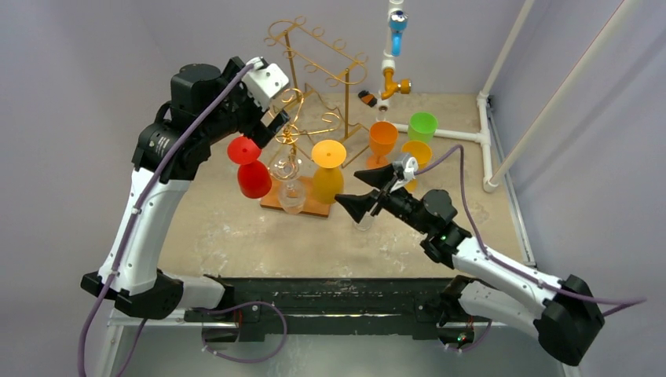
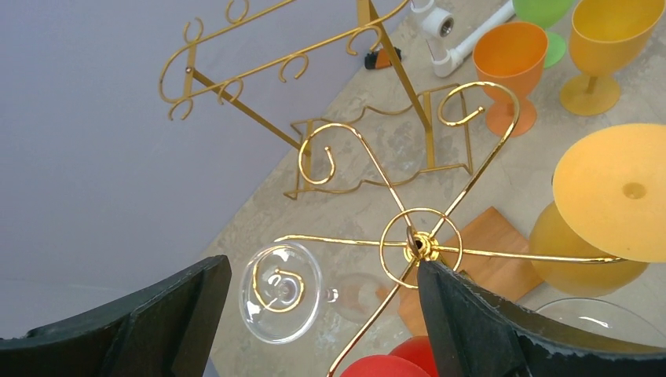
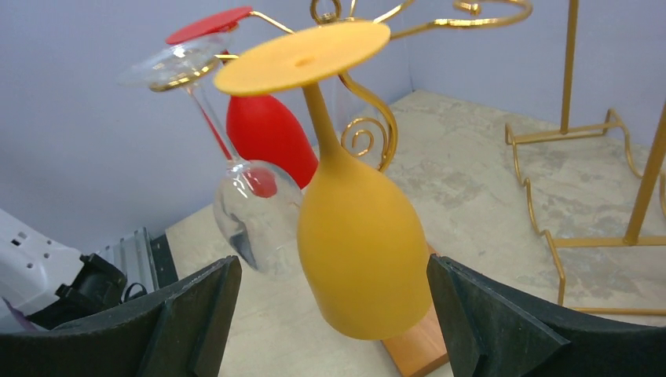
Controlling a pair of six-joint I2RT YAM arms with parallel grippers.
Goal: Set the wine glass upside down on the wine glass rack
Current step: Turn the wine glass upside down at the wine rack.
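At the right hand (image 1: 347, 188): spread wide, pinching nothing, fingers level with the bowl of the yellow glass (image 3: 357, 259), one to each side and, by the look of the wrist view, touching neither. Straight ahead of that hand: the yellow glass, upside down, foot uppermost and caught on an arm of the gold rack (image 2: 420, 243), stem and bowl hanging below, long axis near upright with a slight lean, bowl above the wooden base (image 3: 416, 349). Seems hung and let go. Likely next: a straight pull back along the hand's own line, over the open surface (image 1: 259, 236) behind it, without brushing the bowl and setting it swinging. Just past the yellow glass and to the hand's left: a clear glass (image 3: 255, 216), tilted, and beyond it a red glass (image 3: 267, 137), both hung the same way and crowded close, so little room for any sideways sweep on that side. Off to the hand's right and somewhat back: an orange glass (image 1: 382, 137), a green glass (image 1: 422, 126) and a second yellow glass (image 1: 416, 153), all upright on the surface, well apart from the gold rack and far nearer this hand than the other. At the left hand (image 2: 322, 271): also spread, holding nothing, up beside the rack's top hub and above the clear glass. Furthest out, a second gold rack (image 1: 314, 59) near the back wall.
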